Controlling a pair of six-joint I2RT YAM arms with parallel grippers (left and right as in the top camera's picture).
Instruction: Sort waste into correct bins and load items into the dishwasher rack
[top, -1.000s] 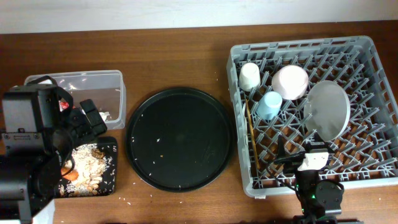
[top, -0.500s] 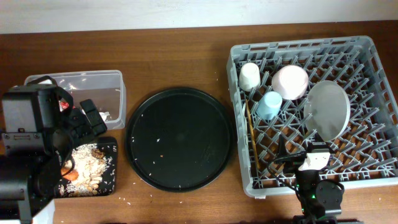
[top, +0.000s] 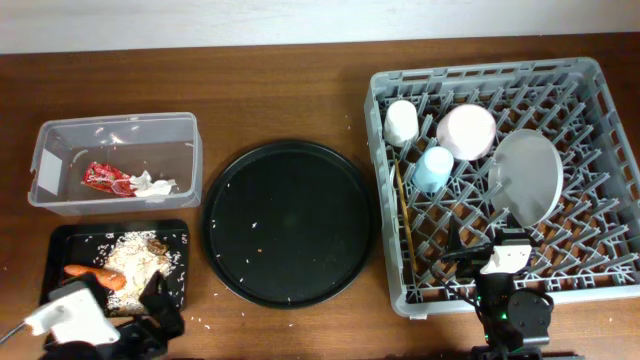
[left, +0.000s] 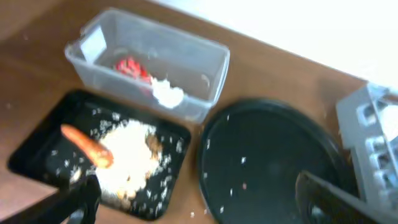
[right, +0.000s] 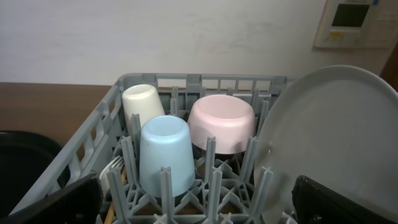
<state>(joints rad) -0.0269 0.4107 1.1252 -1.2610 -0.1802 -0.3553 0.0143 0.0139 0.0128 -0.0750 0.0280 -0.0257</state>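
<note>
The clear tub (top: 115, 130) holds the red wrapper (top: 105, 178) and white tissue (top: 152, 184); both show in the left wrist view (left: 132, 67). The black rectangular tray (top: 175, 240) holds the carrot (top: 95, 275) and beige food scraps (top: 135, 255). The grey rack (top: 590, 110) holds the cream cup (top: 402, 122), blue cup (top: 434, 168), pink bowl (top: 466, 131), plate (top: 527, 177) and chopstick (top: 404, 215). The white fork (right: 111, 173) lies low beside the blue cup (right: 163, 155). My left gripper (top: 160, 305) is open and empty at the table's front left. My right gripper (right: 199, 208) is open and empty over the rack's front.
A large round black tray (top: 290, 220) with scattered crumbs lies between the bins and the rack. Loose rice grains lie on the wood near the black rectangular tray. The left arm's body (top: 70, 325) sits at the front left edge.
My left arm has pulled back from over the tub and black tray to the table's front edge, uncovering both bins. The right arm has not moved.
</note>
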